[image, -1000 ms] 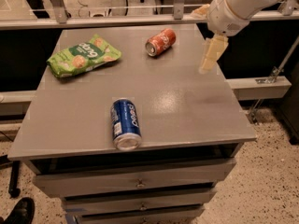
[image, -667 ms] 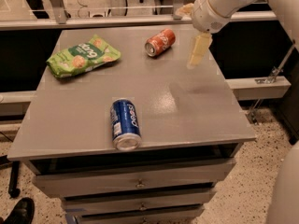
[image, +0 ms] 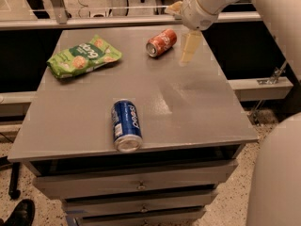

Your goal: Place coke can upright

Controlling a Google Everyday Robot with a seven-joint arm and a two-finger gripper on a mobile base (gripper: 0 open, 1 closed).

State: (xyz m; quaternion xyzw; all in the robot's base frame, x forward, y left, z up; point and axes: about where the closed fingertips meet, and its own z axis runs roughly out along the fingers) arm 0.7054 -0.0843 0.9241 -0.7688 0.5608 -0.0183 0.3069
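Observation:
The coke can (image: 161,42) is a red-orange can lying on its side at the far middle of the grey table (image: 197,107), its silver end facing front-left. My gripper (image: 181,34) hangs from the white arm just right of the can, above the table's far right part. It is open and empty. One cream finger (image: 190,47) points down beside the can without touching it.
A blue Pepsi can (image: 126,125) lies on its side near the front edge. A green snack bag (image: 83,55) lies at the far left. Drawers (image: 141,186) sit under the tabletop. A rail (image: 117,20) runs behind the table. A shoe (image: 19,213) shows at bottom left.
My gripper has moved left and farther back, from the table's right edge to just beside the coke can. The cans and the bag have not moved.

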